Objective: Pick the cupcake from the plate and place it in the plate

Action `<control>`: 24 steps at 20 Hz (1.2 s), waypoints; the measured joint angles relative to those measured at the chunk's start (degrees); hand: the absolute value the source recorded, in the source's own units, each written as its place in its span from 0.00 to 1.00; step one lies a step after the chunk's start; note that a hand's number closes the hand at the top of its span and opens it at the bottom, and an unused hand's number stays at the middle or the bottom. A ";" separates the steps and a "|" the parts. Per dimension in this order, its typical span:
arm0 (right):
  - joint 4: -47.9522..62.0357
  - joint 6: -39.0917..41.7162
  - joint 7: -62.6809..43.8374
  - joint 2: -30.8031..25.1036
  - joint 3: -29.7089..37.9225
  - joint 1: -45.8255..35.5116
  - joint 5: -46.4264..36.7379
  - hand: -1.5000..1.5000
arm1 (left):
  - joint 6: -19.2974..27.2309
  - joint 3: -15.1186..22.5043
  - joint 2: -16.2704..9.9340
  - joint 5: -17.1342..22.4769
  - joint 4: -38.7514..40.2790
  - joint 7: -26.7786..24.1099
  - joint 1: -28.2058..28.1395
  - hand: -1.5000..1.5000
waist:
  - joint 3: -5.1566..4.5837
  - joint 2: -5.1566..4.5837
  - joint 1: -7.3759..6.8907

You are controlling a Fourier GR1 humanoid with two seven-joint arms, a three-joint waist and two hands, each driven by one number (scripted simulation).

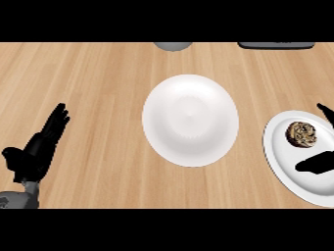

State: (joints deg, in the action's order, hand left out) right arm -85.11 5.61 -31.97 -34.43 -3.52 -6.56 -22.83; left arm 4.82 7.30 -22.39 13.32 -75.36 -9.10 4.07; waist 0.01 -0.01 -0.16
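A brown cupcake (pixel 303 134) sits on the white plate (pixel 307 181) at the right edge of the counter. My right hand (pixel 327 161) hovers over that plate, open, with its fingers (pixel 333 117) reaching past the cupcake on the right and its thumb below it; the cupcake lies in the gap, untouched as far as I can see. A second white plate (pixel 190 119) with nothing on it lies in the middle of the counter. My left hand (pixel 39 147) rests open at the lower left, fingers pointing up.
A grey round object (pixel 173 45) shows partly at the top edge, centre. A dark flat object (pixel 276 45) lies at the top right edge. The counter is light wood.
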 measured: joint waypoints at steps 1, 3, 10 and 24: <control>1.31 0.28 0.92 0.60 0.54 -0.42 -0.67 0.00 | -0.12 -0.25 0.60 -0.67 -0.05 -0.23 -0.21 0.50 | -0.01 0.00 0.00; 4.89 0.28 2.09 1.76 0.69 -2.18 -2.54 0.00 | 0.19 -0.28 1.89 -1.77 -0.22 -0.38 -0.51 0.50 | -0.01 -0.01 -0.05; 11.50 0.15 4.52 4.91 2.24 -3.90 -8.51 0.00 | -1.54 -2.93 3.76 -4.29 0.42 0.03 -0.12 0.50 | 0.00 0.00 0.02; 20.65 -0.47 17.61 7.89 4.20 -6.99 -12.68 1.00 | -4.45 -6.49 5.24 -6.65 -0.65 1.84 -0.18 0.50 | -0.56 0.40 0.18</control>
State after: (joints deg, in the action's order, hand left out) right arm -64.46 5.15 -14.36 -26.53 0.68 -13.55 -35.51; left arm 0.37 0.81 -17.15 6.66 -76.02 -7.26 3.89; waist -0.55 0.39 0.01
